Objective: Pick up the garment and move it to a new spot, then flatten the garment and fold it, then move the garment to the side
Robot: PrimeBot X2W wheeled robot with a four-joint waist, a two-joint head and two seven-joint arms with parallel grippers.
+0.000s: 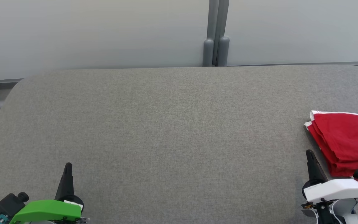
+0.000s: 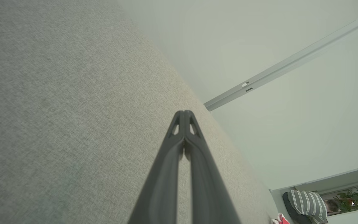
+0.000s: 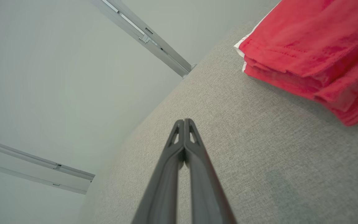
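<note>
Holding my left claw (image 1: 68, 165) and right claw (image 1: 309, 153) clenched, empty, above the grey table (image 1: 179, 124), I see the garment (image 1: 343, 140) just beside the right one. It is red with white trim, folded in stacked layers on the table's right side.

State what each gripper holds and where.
Nothing held. The left gripper and right gripper are both shut empty; the red garment lies apart, untouched.
</note>
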